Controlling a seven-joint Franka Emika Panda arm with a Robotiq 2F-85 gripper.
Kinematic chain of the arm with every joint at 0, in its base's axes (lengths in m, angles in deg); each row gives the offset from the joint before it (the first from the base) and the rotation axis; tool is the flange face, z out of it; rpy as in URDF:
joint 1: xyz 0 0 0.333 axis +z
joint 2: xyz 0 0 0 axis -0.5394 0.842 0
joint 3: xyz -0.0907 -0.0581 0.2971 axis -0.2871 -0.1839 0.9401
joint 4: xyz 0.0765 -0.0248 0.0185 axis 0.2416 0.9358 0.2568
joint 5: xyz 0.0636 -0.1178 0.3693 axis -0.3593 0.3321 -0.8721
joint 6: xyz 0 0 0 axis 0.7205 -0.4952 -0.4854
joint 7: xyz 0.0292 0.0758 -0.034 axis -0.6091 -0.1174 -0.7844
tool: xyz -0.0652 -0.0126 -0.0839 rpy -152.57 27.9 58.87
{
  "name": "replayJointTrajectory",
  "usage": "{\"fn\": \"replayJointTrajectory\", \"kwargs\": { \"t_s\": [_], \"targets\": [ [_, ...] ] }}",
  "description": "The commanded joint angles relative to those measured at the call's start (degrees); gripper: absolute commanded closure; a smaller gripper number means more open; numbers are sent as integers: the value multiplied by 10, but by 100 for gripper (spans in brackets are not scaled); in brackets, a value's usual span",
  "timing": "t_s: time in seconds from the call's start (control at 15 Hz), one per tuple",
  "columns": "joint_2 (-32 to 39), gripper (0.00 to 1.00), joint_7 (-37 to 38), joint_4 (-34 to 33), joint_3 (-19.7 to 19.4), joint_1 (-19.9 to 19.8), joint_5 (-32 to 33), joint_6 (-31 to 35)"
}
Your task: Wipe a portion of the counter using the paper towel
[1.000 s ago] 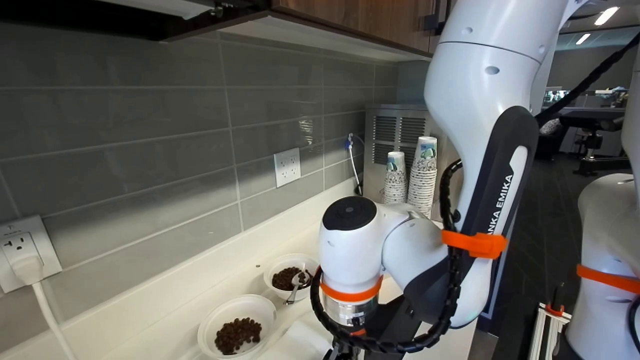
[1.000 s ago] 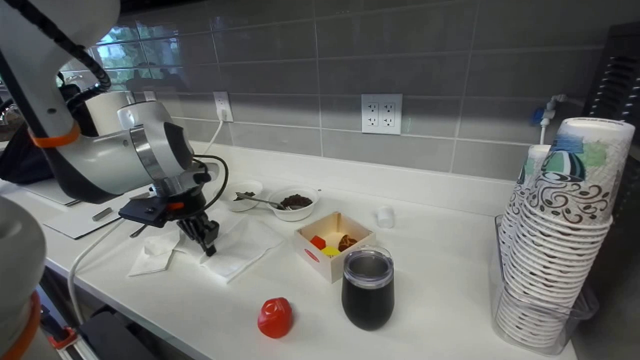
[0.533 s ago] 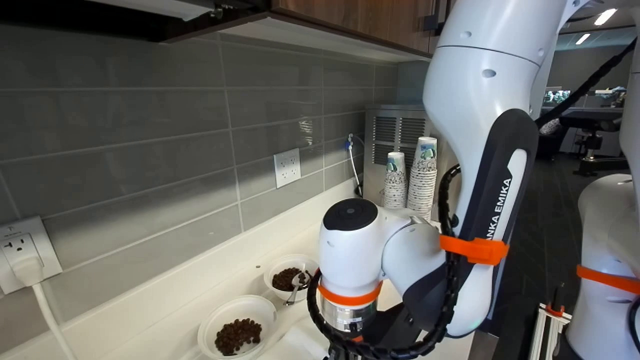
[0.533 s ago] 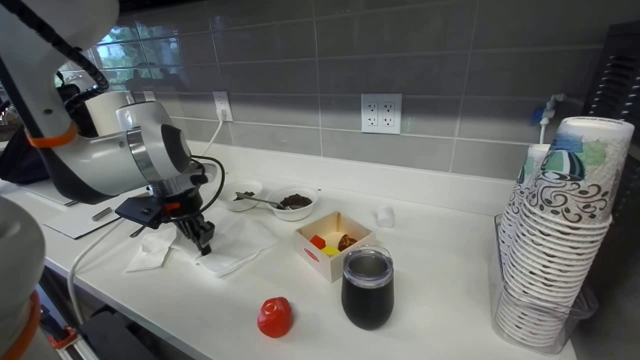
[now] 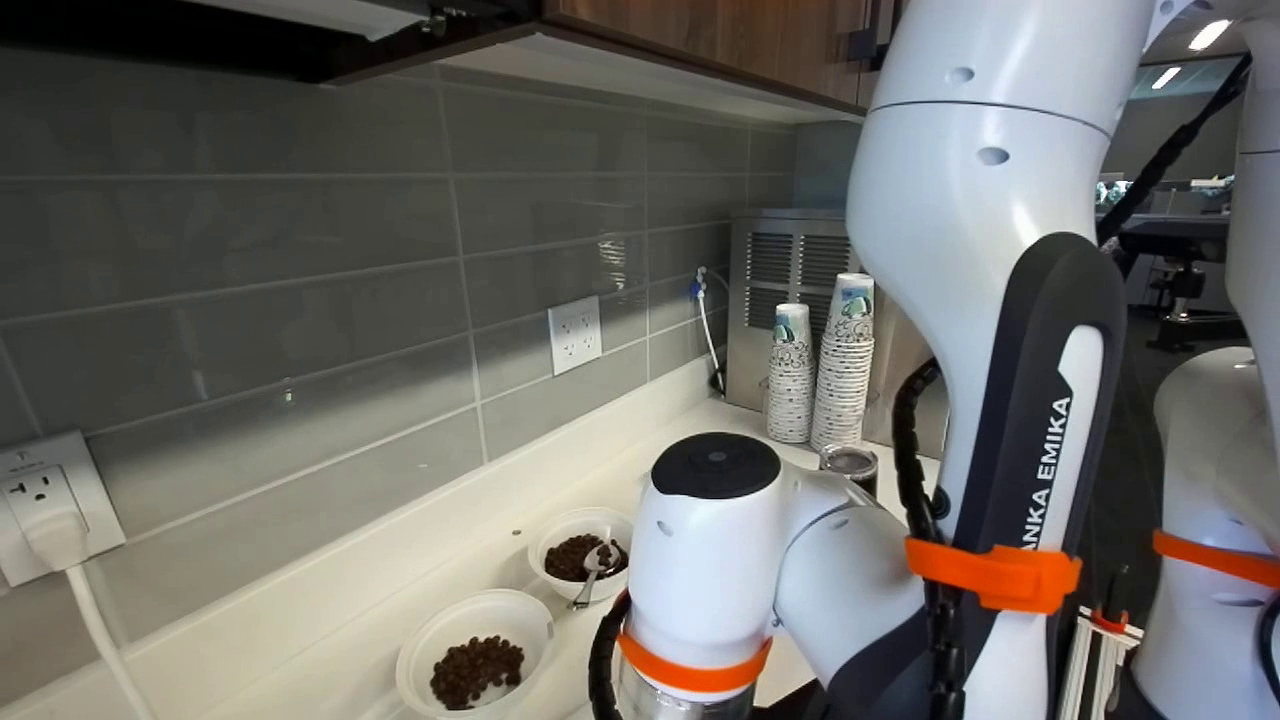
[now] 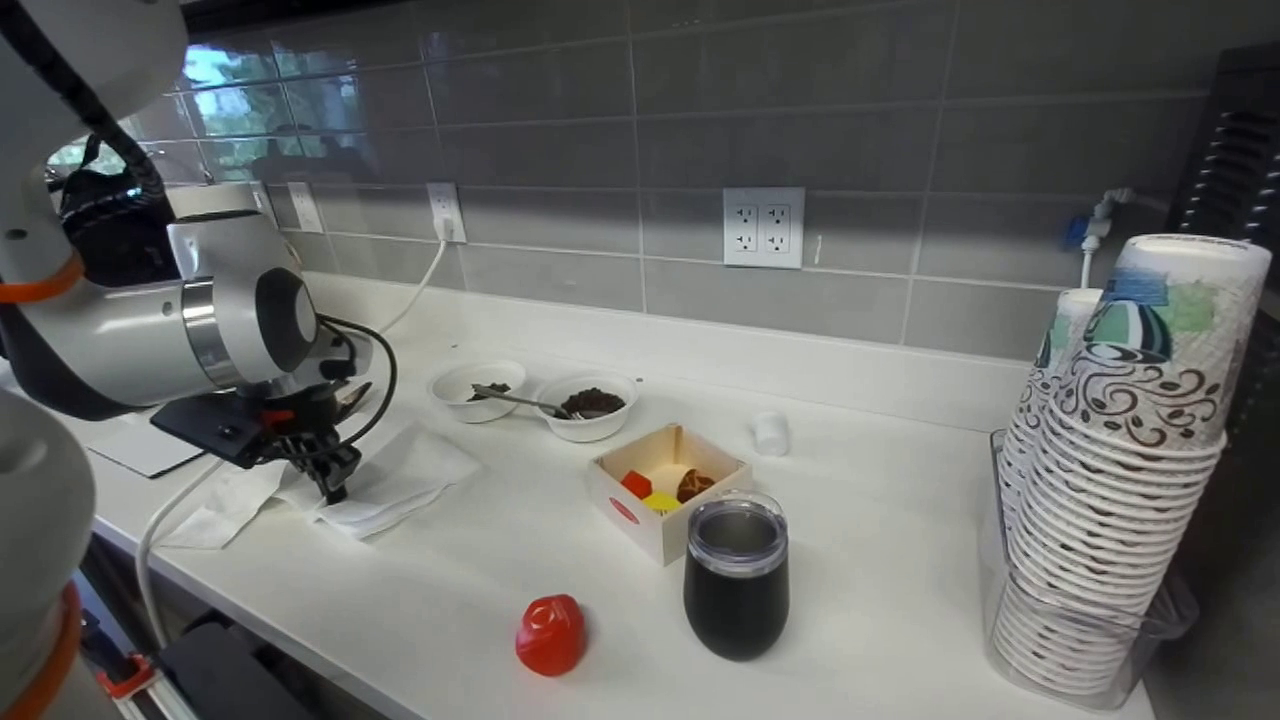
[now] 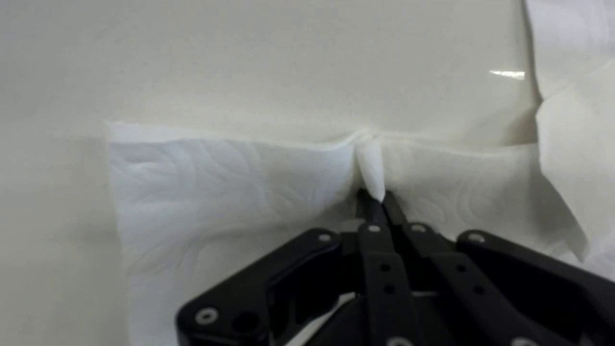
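Note:
The cream counter (image 6: 880, 520) runs along the grey tiled wall; it also shows in an exterior view (image 5: 370, 645) and in the wrist view (image 7: 288, 62). A white paper towel (image 6: 410, 470) lies flat on it, left of the bowls. In the wrist view the towel (image 7: 230, 187) has a pinched fold at its edge. My gripper (image 6: 335, 494) points down at the towel; in the wrist view its fingertips (image 7: 379, 198) are shut on that fold. A second piece of white paper (image 6: 228, 508) lies against the towel's left side. An exterior view cuts off the gripper below its frame.
Two white bowls (image 6: 480, 375) (image 6: 590, 425) with dark bits stand near the wall, a spoon across them. A wooden box (image 6: 625, 505), black tumbler (image 6: 735, 605), red object (image 6: 550, 635), white cap (image 6: 770, 433) and cup stacks (image 6: 1110, 510) stand right. A white cord (image 6: 150, 560) crosses the front edge.
My gripper has slid the towel along the counter, away from the wooden box and leftward in an exterior view. The second paper piece moved the same way. The tumbler came into sight behind the arm.

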Motion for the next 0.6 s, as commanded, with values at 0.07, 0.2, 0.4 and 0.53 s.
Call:
{"fn": "replayJointTrajectory", "kwargs": {
  "t_s": [0.07,0.2,0.4,0.53],
  "targets": [
    [-7,99,56,-11,-79,43,81,5],
    [-5,99,87,-26,-126,65,135,1],
    [7,99,129,-49,-184,88,214,-11],
    [12,99,142,-45,-204,92,236,-22]
  ]
}}
